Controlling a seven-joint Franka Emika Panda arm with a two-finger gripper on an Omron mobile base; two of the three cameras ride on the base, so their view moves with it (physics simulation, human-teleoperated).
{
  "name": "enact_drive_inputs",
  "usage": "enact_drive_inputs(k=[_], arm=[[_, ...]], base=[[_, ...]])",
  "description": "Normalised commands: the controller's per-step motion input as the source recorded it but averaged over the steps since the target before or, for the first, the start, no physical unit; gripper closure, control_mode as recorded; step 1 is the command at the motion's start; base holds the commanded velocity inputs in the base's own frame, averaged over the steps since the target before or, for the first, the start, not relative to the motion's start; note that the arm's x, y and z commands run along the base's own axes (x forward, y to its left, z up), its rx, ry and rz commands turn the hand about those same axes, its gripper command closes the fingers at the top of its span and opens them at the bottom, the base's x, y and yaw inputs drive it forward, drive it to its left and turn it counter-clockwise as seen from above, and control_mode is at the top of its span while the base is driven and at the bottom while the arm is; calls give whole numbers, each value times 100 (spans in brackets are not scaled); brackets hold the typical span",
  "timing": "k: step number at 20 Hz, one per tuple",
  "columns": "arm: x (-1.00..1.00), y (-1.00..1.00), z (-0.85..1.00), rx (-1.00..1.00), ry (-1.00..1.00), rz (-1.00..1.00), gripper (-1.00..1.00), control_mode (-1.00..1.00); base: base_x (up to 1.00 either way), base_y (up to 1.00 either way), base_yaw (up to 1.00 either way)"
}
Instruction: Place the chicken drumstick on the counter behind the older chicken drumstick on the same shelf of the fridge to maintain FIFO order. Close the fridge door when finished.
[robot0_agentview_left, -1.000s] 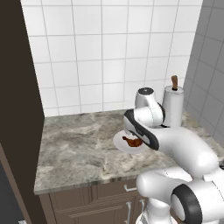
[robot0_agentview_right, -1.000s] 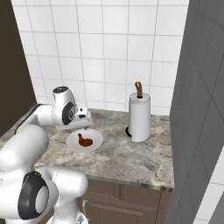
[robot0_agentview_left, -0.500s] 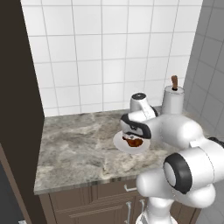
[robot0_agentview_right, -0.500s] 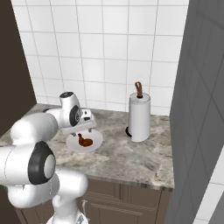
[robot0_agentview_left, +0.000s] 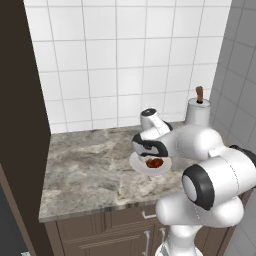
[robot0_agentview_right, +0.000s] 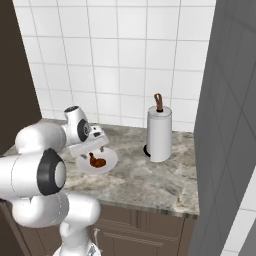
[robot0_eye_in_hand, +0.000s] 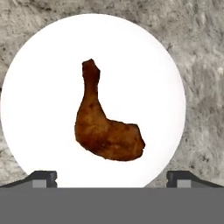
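The task has barely begun: the chicken drumstick (robot0_eye_in_hand: 105, 127) lies on a white plate (robot0_eye_in_hand: 39, 87) on the table (robot0_agentview_left: 85, 170), the claw (robot0_eye_in_hand: 111, 177) hangs over it wide apart and empty, and picking up, shelving and door-closing are left.

Drumstick (robot0_eye_in_hand: 104, 128) on plate (robot0_eye_in_hand: 39, 87), mid counter (robot0_agentview_left: 85, 170); paper-towel roll (robot0_agentview_right: 159, 132) right of plate, nr far wall.

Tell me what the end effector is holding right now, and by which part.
Nothing. The end effector is open, above the drumstick lying on the plate; its fingertips are clear of the meat.
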Motion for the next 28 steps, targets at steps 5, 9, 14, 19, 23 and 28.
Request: enact_drive_inputs(k=[5, 9, 14, 19, 23, 28], arm=[[-26, 0, -4, -6, 0, 7, -100, -100], [4, 0, -28, -4, 3, 7, -100, -100], [31, 0, -11, -1, 6, 5, -100, -100], [20, 0, -10, 0, 1, 5, -100, -100], [4, 0, -25, 0, 2, 6, -100, -100], [0, 0, -25, 0, 7, 7, -100, -100]], base=[[0, 0, 0], [0, 0, 0], [0, 0, 0], [0, 0, 0], [0, 0, 0], [0, 0, 0]])
